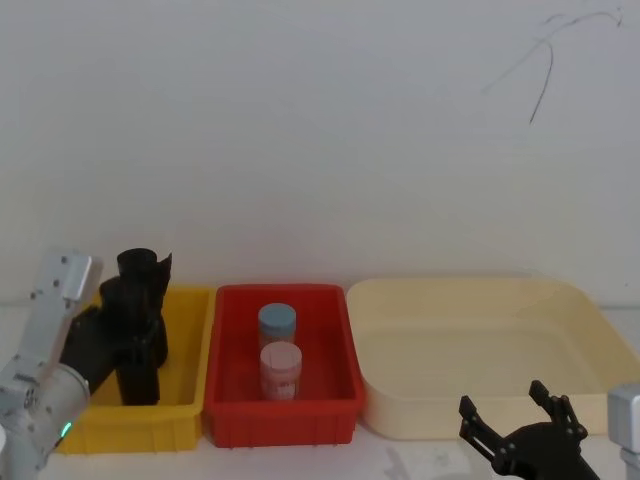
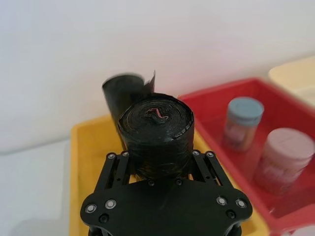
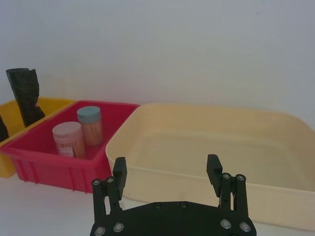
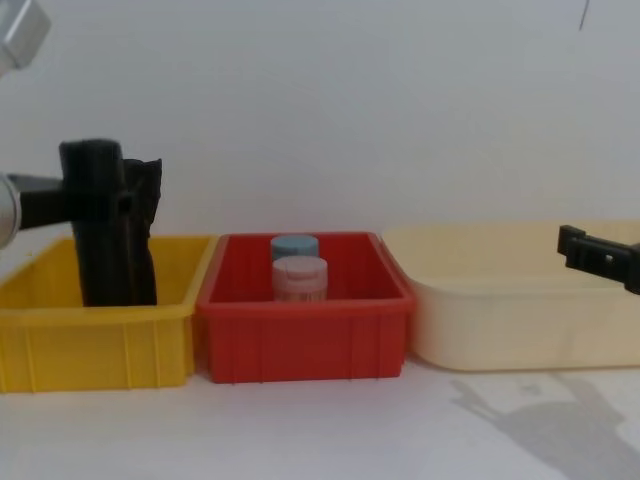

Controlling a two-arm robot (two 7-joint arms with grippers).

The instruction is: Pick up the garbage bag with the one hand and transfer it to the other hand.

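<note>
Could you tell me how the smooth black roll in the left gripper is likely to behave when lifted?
The garbage bag is tightly wound in layers, so it probably stays stiff rather than flopping. Its film looks smooth, so it might slip in the left gripper. Being a cylinder, it would likely roll if laid down sideways.

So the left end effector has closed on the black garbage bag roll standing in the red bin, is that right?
Not quite: the left end effector is closed on the garbage bag, but that roll stands in the yellow bin, not the red bin, as the chest view shows. The right end effector is open, in front of the cream tray.
</note>
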